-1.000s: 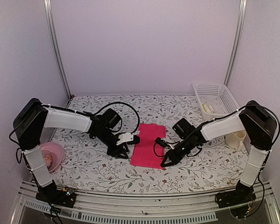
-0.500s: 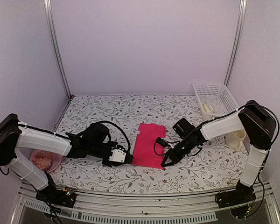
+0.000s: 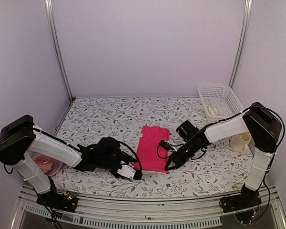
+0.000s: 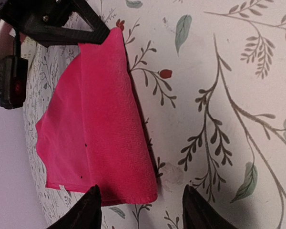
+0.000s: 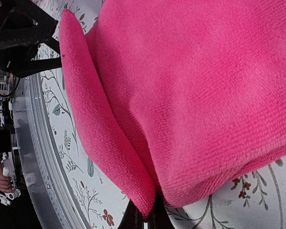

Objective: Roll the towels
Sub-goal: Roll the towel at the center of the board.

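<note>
My left gripper (image 4: 145,210): fingers spread, the pink towel's (image 4: 100,133) near edge lying flat just ahead of the tips.
My right gripper (image 5: 143,217): pressed together, pinching the towel's folded corner, which is raised into a soft ridge.
Towel: fuzzy cloth, lying between my two grippers on the flowered table (image 3: 109,114).
Left of my left gripper: pink bowl (image 3: 44,164), half hidden by my arm.
Beside my right arm: cream cup (image 3: 241,141).
Just beyond it: white slotted plastic basket (image 3: 219,98).

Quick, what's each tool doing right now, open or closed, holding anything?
Left tool: open, astride a corner of the pink towel, not gripping.
Right tool: closed on the pink towel's folded edge.
</note>
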You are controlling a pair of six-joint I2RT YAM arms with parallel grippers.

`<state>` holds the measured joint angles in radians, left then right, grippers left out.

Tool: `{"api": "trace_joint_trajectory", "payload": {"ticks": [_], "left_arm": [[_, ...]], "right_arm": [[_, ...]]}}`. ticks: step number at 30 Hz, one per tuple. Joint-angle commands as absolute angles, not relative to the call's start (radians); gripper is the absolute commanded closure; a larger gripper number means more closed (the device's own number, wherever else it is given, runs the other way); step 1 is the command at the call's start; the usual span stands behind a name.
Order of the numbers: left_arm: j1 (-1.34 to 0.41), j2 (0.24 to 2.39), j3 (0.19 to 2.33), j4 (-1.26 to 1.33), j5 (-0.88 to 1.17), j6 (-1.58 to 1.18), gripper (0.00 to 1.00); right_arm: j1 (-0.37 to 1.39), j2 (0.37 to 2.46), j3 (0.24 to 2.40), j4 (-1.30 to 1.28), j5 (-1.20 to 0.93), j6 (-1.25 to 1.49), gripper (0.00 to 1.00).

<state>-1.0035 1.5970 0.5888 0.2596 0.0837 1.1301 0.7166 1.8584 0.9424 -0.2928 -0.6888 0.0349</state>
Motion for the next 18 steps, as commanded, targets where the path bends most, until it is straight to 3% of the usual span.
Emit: {"api": "trace_joint_trajectory", "payload": {"ticks": [1, 7, 18], "left_arm": [[-1.025, 1.648, 0.591, 0.341, 0.001, 1.152, 0.41], [-1.038, 1.689, 0.584, 0.366, -0.038, 1.167, 0.43], [-1.067, 1.727, 0.544, 0.42, -0.1, 1.23, 0.6]], "right_arm": [[0.705, 1.891, 0.943, -0.317, -0.635, 0.037, 0.97], [0.704, 1.893, 0.939, -0.316, -0.635, 0.034, 0.97], [0.705, 1.902, 0.94, -0.308, -0.641, 0.034, 0.97]]}}
